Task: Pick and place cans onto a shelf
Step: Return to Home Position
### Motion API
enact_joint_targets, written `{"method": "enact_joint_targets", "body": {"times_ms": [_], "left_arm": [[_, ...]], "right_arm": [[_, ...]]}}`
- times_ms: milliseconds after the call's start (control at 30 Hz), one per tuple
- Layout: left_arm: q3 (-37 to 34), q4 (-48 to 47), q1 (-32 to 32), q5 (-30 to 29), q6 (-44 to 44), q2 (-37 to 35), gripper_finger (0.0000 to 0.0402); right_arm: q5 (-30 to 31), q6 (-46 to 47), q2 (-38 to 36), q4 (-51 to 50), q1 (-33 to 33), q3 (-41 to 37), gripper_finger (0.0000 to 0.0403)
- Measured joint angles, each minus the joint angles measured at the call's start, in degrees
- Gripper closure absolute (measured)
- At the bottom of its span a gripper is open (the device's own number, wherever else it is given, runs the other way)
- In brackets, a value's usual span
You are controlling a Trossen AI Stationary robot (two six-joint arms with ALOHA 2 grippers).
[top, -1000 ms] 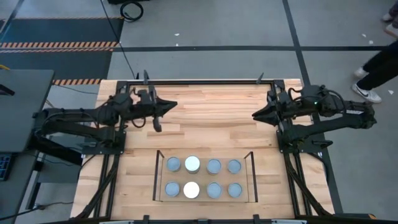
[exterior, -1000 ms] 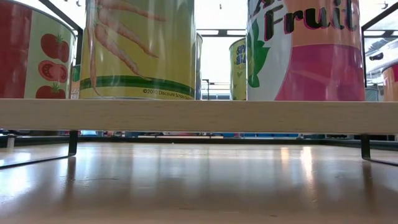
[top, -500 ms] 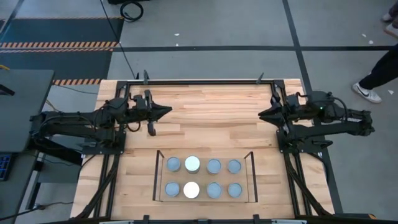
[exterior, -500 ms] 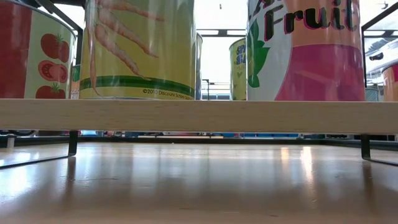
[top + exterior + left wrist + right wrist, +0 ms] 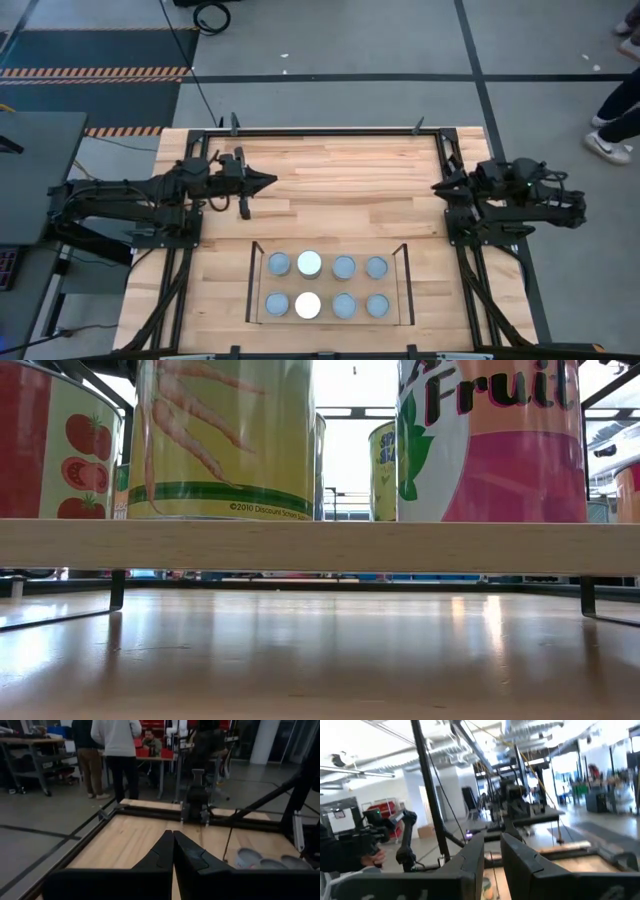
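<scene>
Low view, legible markings:

- Carrot-label can (image 5: 225, 440), front row of the shelf: small dark print along the lower green band reads "©2010 Discount School", the remainder curving out of sight
- Pink-and-orange can (image 5: 490, 450), front row: large dark lettering reads "Fruit"; the line above it is cut off and unreadable
- Yellow can (image 5: 383, 470), rear row: blue letters, partly hidden, not readable

No readable text in the other views

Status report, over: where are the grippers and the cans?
Left gripper shut, empty, over table's rear left. Right gripper slightly open, empty, at right edge. Eight round metal-topped cans on low light-wood shelf. Nothing in the way.
</scene>
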Motion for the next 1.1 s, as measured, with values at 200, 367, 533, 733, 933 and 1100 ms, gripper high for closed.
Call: {"method": "enact_joint_targets", "body": {"times_ms": [200, 367, 533, 733, 933, 1100], "left_arm": [[0.0, -0.3, -0.1, 1.3, 1.0, 0.0, 0.0390], [0.0, 0.0, -0.1, 2.1, 1.9, 0.1, 0.0390], [0.0, 1.0, -0.1, 4.6, 2.6, 0.1, 0.0390], [0.0, -0.5, -0.1, 5.4, 0.9, 0.1, 0.0390], [0.0, -5.6, -0.2, 5.0, -0.5, -0.1, 0.0390], [0.0, -8.9, -0.5, 0.9, -1.5, -2.7, 0.0390]], "right_arm": [[-0.5, -2.0, -4.5, 4.2, 0.0, -3.2, 0.0330], [-3.2, -2.2, -4.5, 11.1, 0.0, -7.1, 0.0330], [-3.9, -1.8, -4.3, 22.5, 0.0, -14.4, 0.0330], [-4.6, -1.6, -4.3, 37.4, 0.0, -25.1, 0.0330], [-4.2, -1.8, -4.3, 33.9, 0.0, -25.3, 0.0330], [-4.2, -4.4, -4.3, 32.7, 0.0, -25.3, 0.0330]]}}
